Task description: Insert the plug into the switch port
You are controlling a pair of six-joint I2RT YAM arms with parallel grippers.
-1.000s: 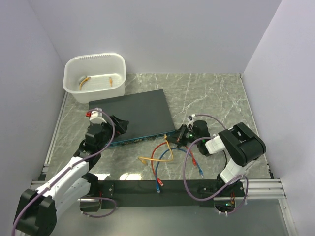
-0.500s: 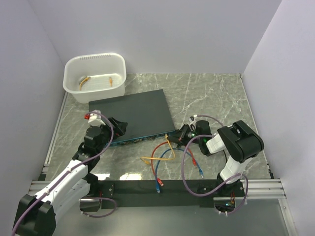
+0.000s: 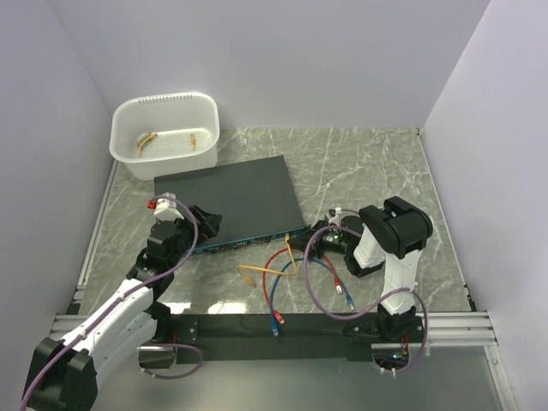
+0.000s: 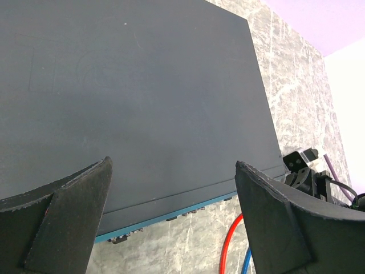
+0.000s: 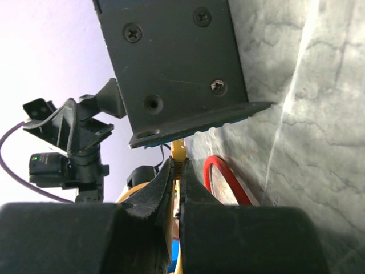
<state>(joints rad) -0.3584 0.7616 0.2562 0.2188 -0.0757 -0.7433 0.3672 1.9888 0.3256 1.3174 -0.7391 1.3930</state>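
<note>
right arm reared up | wrist-only: right end effector pinches plug

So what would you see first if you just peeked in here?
Probably the flat black box in the middle of the table, with a tangle of red, blue and yellow cables in front of it. At its right end the right fingers are pinched shut on a yellow cable, while the left fingers hang wide open near its left end. A white tub sits at the back left.
</note>
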